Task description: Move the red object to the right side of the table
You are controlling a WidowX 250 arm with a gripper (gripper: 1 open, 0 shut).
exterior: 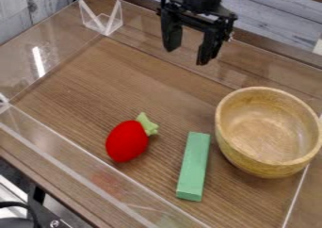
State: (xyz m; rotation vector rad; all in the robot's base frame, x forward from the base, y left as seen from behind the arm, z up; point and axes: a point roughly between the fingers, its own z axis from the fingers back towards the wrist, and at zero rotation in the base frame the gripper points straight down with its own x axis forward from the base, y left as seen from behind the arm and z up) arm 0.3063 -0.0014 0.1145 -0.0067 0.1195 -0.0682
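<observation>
The red object [127, 139], a small toy strawberry with a pale green leafy top, lies on the table [151, 86] near the front left, close to the front acrylic wall. My gripper [187, 48] hangs over the back middle of the table, pointing down, well above and behind the strawberry. Its two dark fingers [168, 38] stand apart with nothing between them, so it is open.
A flat green rectangular block [193, 165] lies just right of the strawberry. A wooden bowl [268, 130] sits at the right. Low clear acrylic walls [56, 142] edge the tabletop, with a clear bracket [101, 18] at the back left corner.
</observation>
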